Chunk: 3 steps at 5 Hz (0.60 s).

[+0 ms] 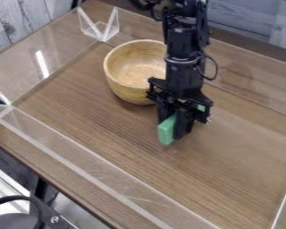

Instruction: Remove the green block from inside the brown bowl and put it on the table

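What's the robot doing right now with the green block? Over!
Hand shut on green block, low over the table. Block already out of bowl, bowl empty. Nothing in the way.

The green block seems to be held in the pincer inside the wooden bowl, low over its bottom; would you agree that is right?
Not quite: the camera view shows the green block held in the pincer outside the wooden bowl, in front of it and low over the table, not over the bowl's bottom. The bowl itself looks empty.
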Tool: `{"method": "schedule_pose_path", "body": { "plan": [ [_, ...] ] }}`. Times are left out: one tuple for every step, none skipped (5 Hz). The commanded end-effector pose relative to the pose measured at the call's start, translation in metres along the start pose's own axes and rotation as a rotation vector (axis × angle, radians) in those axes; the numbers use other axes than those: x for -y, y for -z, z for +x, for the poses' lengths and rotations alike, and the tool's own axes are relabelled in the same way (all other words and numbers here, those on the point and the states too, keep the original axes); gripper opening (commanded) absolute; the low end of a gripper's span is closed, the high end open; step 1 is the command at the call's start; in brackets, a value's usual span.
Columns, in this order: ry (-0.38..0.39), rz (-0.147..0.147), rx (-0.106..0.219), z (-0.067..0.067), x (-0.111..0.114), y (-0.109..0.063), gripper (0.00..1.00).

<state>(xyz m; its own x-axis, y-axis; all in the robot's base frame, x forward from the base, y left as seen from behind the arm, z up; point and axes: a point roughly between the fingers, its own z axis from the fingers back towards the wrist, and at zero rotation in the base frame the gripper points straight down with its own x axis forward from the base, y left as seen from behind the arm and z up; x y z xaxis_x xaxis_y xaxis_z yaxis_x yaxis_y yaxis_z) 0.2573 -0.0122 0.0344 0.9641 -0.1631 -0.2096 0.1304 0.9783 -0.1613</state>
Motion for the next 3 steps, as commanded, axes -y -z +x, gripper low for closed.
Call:
{"method": "schedule_pose_path", "body": {
  "plan": [
    [-0.002,0.016,0.061,0.002,-0.003,-0.018,0.0],
    [-0.014,0.02,0.054,0.001,-0.008,-0.014,0.0],
    [-0.027,0.024,0.045,0.001,-0.013,-0.01,0.0]
  ]
}}
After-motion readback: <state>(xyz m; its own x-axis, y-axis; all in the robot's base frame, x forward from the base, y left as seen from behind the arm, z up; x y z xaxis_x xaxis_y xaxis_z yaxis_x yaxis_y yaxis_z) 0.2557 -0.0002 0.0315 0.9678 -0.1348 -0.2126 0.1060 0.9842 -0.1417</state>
